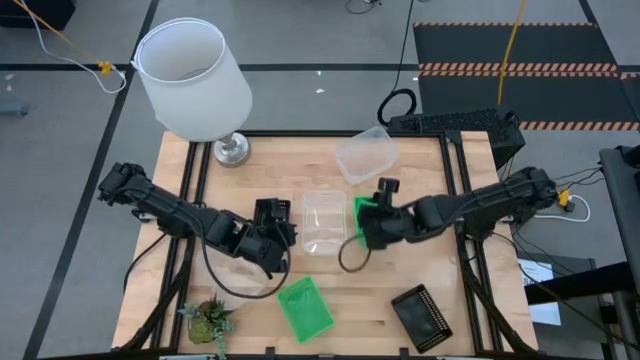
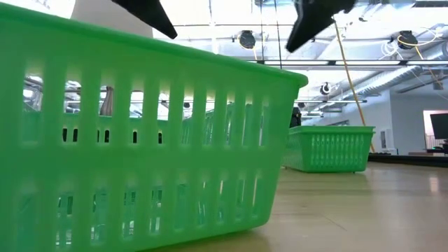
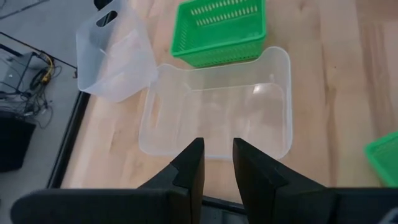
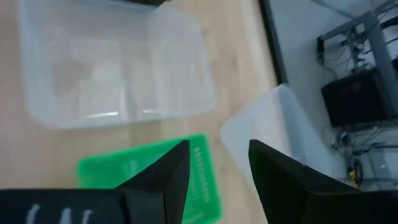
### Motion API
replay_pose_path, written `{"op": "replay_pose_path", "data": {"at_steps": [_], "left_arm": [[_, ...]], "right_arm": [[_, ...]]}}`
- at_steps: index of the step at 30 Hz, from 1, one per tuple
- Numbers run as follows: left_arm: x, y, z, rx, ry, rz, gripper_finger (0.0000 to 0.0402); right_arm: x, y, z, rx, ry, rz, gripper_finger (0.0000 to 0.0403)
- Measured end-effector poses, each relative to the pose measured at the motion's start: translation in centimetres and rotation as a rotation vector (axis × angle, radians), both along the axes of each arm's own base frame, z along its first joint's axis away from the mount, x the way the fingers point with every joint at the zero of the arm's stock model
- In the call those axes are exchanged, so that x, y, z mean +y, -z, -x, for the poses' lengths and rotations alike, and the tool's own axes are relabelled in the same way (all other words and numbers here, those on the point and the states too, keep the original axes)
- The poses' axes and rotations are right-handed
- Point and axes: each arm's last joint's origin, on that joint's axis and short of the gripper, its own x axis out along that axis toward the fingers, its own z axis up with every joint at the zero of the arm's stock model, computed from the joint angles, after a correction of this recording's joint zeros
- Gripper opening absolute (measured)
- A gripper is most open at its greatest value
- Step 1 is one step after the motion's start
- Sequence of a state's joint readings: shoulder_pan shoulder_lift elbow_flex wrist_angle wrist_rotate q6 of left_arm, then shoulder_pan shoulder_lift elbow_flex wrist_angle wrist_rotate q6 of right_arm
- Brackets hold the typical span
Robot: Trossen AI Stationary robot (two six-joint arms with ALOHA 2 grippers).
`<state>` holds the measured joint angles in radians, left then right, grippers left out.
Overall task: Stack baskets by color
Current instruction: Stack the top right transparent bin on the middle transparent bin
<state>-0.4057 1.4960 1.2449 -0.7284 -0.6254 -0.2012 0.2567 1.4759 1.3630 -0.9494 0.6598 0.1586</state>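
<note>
The table (image 1: 420, 280) is light wood, and the biggest thing on it is the white lamp (image 1: 192, 78) at the far left corner. Centre of the table, a clear basket (image 1: 323, 222) sits upright. Another clear basket (image 1: 366, 153) leans tilted at the far edge, right of the lamp. A green basket (image 1: 304, 306) lies near the front edge, and a second green basket (image 1: 362, 212) sits just right of the centre clear one, partly under the right arm. A black basket (image 1: 425, 316) rests at the front right; another black basket (image 1: 271, 213) shows beside the left arm. A small plant (image 1: 208, 318) stands front left. The right gripper (image 4: 214, 171) hovers over that green basket, fingers spread apart, holding nothing. The left gripper (image 3: 217, 163) hangs at the clear basket's left side, fingers narrow, nothing between them.
</note>
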Motion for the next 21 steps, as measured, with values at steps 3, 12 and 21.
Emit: {"op": "replay_pose_path", "data": {"at_steps": [3,12,21], "left_arm": [[0.1,0.0,0.0,0.015,0.024,-0.026,0.0088],[0.1,0.0,0.0,0.063,0.111,-0.110,0.0088],[0.9,0.0,-0.3,0.069,0.090,-0.117,0.0088]], "right_arm": [[-1.8,-0.3,-0.9,-0.022,-0.009,0.028,0.0156],[-8.0,-0.9,-2.5,-0.061,-0.053,-0.035,0.0156],[-14.3,-0.9,-1.6,-0.083,-0.049,-0.165,0.0155]]}}
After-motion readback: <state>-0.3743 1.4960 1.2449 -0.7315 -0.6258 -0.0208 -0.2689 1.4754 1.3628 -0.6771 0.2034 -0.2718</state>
